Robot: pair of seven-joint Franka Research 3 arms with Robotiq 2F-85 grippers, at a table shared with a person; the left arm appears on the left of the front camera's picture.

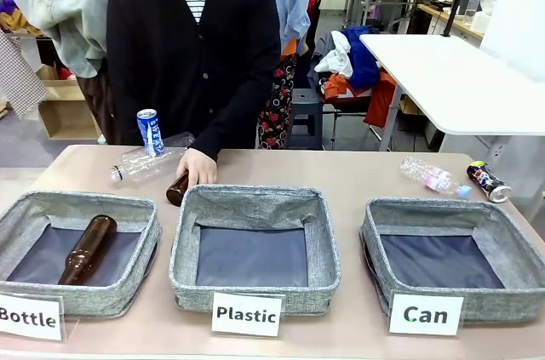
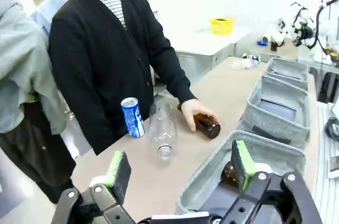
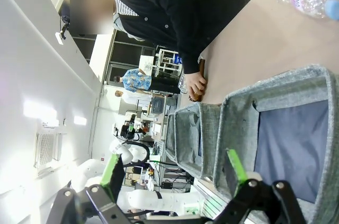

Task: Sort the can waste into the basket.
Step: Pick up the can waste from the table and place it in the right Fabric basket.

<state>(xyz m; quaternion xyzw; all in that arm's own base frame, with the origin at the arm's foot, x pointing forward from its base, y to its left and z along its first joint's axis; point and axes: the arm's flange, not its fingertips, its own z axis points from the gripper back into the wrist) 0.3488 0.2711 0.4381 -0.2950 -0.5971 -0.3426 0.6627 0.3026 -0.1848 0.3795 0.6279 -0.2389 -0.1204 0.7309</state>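
- Blue and white can [image 1: 151, 132] stands upright in the upper left of the front view, at the table's far edge. It's right in front of the person and just beside a clear bottle [image 1: 149, 162] lying on its side.
- Black can [image 1: 488, 181] lies on its side at the right edge of the frame, next to a pink-labelled plastic bottle [image 1: 434, 178].
- The basket [image 1: 443, 209] sits lower right with a "Can" card [image 1: 425, 314] in front of it. There's nothing in it, only the dark lining.
- The black can is just behind the basket's far right corner; the blue one is well apart from it.
- The person's hand [image 1: 197, 167] rests on a brown bottle [image 1: 177, 189] behind the "Plastic" basket [image 1: 255, 200].
- A second brown bottle [image 1: 87, 248] lies in the "Bottle" basket [image 1: 77, 203].
- Left gripper [image 2: 180, 168]: jaws spread wide, nothing between the green pads.
- Right gripper [image 3: 174, 171]: same, jaws wide apart and gripping nothing.
- In the left wrist view there's a small blurry cluster at the far end of the table. It might be the black can, can't really tell.
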